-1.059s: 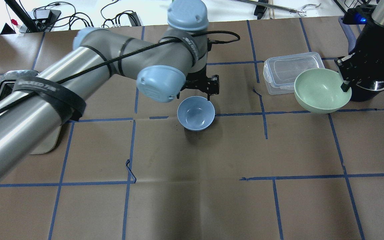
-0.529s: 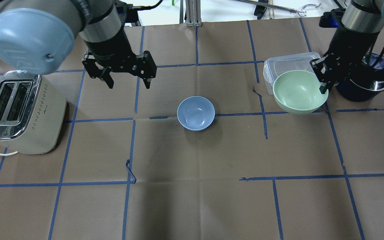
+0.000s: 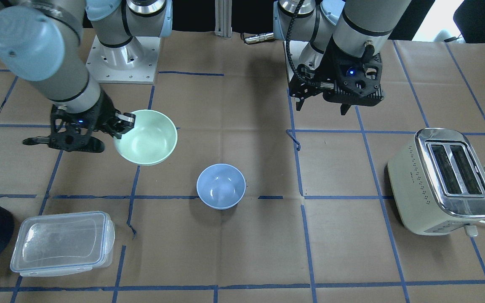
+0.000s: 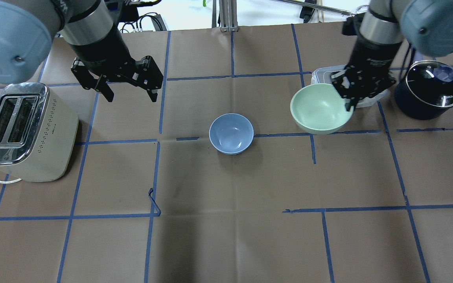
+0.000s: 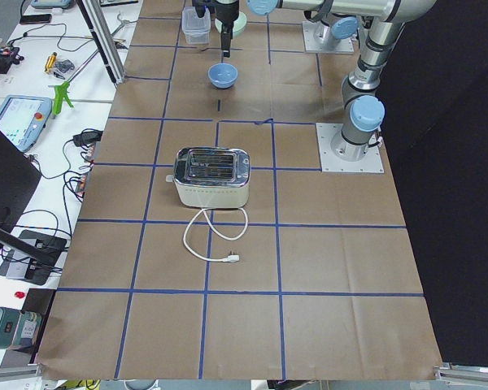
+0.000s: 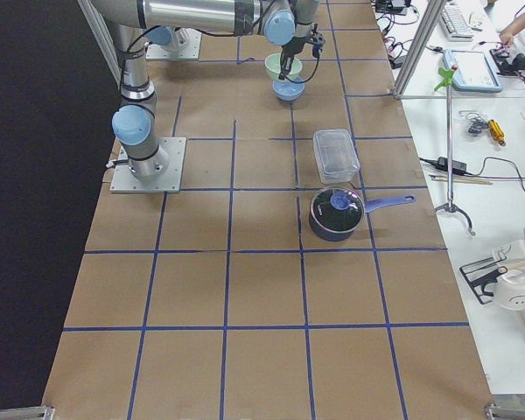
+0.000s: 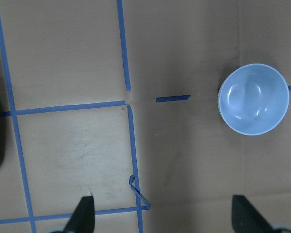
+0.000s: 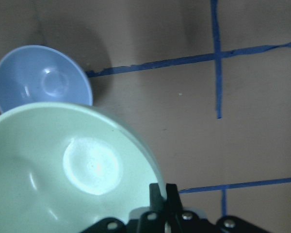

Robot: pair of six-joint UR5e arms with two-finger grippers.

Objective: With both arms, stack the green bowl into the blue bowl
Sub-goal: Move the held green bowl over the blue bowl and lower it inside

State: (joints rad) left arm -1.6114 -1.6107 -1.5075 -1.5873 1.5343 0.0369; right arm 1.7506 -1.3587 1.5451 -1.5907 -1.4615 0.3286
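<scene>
Clamping the empty green bowl (image 4: 317,110), seemingly aloft, right gripper (image 4: 348,105) hangs; left gripper (image 4: 131,96) gapes.

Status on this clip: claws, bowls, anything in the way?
Right claw shut on green bowl rim, bowl raised, short of blue bowl. Left claw open, empty, hovering by toaster. Nothing between the bowls.

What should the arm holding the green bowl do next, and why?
Probably carry the green bowl sideways until it is over the blue bowl. The right gripper pinches its rim, the blue bowl sits empty and apart from it, and the left gripper hangs open, clear of both.
</scene>
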